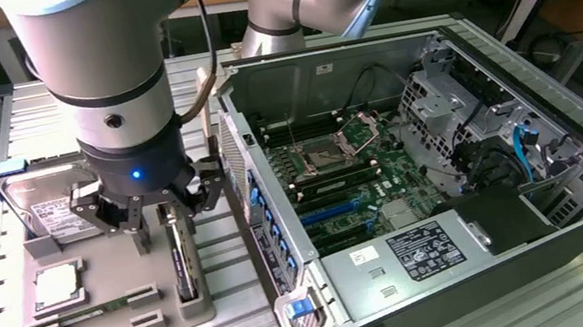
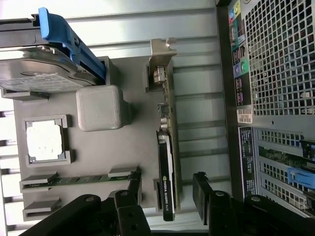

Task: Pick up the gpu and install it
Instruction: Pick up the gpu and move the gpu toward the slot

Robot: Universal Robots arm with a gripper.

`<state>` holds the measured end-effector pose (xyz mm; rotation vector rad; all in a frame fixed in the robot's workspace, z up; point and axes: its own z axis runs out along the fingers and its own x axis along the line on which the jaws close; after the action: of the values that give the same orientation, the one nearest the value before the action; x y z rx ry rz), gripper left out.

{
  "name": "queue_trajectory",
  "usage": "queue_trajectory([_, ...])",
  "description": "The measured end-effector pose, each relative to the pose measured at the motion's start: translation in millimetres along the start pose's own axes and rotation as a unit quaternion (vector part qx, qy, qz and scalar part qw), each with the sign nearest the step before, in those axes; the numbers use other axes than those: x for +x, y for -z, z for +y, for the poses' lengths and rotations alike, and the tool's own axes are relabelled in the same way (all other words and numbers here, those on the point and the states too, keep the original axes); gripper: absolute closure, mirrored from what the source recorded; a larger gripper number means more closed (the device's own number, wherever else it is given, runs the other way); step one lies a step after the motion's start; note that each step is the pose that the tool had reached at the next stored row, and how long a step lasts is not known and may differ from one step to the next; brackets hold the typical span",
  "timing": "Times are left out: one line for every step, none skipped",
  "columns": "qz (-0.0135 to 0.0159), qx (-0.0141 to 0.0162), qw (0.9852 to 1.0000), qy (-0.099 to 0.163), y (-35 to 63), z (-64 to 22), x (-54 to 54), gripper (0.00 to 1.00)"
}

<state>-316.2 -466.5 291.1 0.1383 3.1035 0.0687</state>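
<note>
end effector spread wide over gpu, upright in grey tray

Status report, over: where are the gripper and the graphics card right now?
Gripper open, astride the graphics card, not gripping. Card on edge in grey tray slot, not installed. Hard drive sits apart.

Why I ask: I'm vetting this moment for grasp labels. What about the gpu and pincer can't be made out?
1. Exterior view: one end of the gpu, hidden behind the open pincer.
2. Wrist view: the gpu's flat faces and lower edge; it stands edge-on, sunk in the tray.
3. Wrist view: the pincer's body, cut off by the picture's edge.
4. Exterior view: label text on the hard drive, too small; the arm covers part.
</note>
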Motion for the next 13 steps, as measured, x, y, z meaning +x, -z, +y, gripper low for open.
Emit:
queue_trajectory([-0.0001,0.0000,1.0000,0.000,-0.7,-0.1,0.0,0.46])
queue_trajectory([-0.0002,0.0000,1.0000,0.000,-1.5,-0.1,0.0,0.46])
queue_trajectory([-0.0002,0.0000,1.0000,0.000,-2.1,-0.1,0.0,0.46])
queue_trajectory([-0.0003,0.0000,1.0000,0.000,-2.9,-0.1,0.1,0.46])
queue_trajectory([-0.0004,0.0000,1.0000,0.000,-3.7,-0.2,0.1,0.46])
queue_trajectory([-0.0004,0.0000,1.0000,0.000,-4.4,-0.2,0.1,0.46])
queue_trajectory([-0.0006,0.0000,1.0000,0.000,-5.1,-0.3,0.1,0.46])
queue_trajectory([-0.0007,0.0000,1.0000,0.000,-5.8,-0.3,0.2,0.46])
queue_trajectory([-0.0008,-0.0001,1.0000,0.000,-7.0,-0.3,0.2,0.46])
queue_trajectory([-0.0009,-0.0001,1.0000,0.000,-7.7,-0.4,0.2,0.46])
queue_trajectory([-0.0010,-0.0001,1.0000,0.000,-8.4,-0.4,0.2,0.46])
queue_trajectory([-0.0010,-0.0001,1.0000,0.000,-9.1,-0.4,0.3,0.46])
queue_trajectory([-0.0011,-0.0001,1.0000,0.000,-9.8,-0.5,0.3,0.46])
